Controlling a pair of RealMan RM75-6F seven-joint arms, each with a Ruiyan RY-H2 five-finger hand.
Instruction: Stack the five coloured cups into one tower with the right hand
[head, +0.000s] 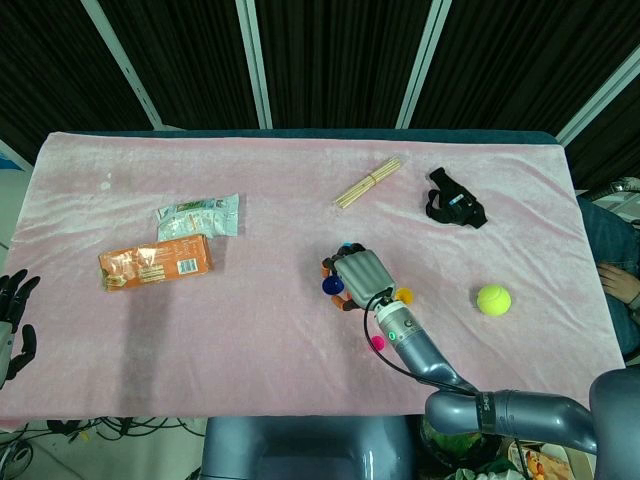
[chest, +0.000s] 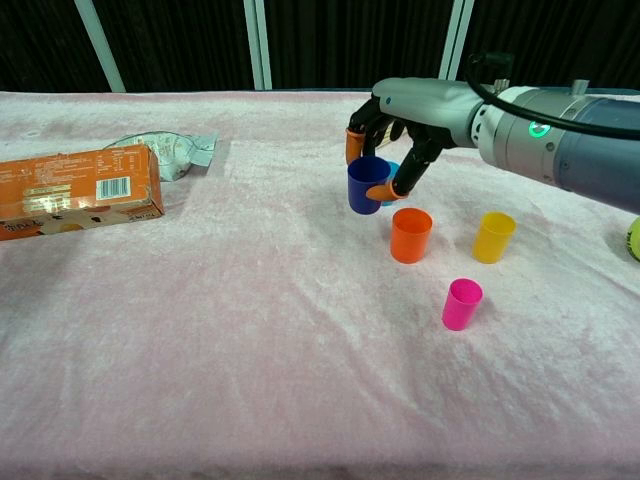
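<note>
My right hand (chest: 408, 112) grips the dark blue cup (chest: 367, 185) by its sides and holds it upright in the air, just in front of the light blue cup (chest: 391, 171), which is mostly hidden. The orange cup (chest: 411, 235), yellow cup (chest: 493, 237) and pink cup (chest: 461, 304) stand apart on the pink cloth, nearer to me. In the head view the right hand (head: 360, 272) covers the orange cup, with the dark blue cup (head: 331, 286) at its left, the yellow cup (head: 404, 295) at its right and the pink cup (head: 378, 343) below. My left hand (head: 12, 322) hangs open off the table's left edge.
An orange box (head: 155, 262) and a snack packet (head: 199, 214) lie at the left. A bundle of wooden sticks (head: 367, 183) and a black strap (head: 454, 207) lie at the back. A tennis ball (head: 493, 299) sits at the right.
</note>
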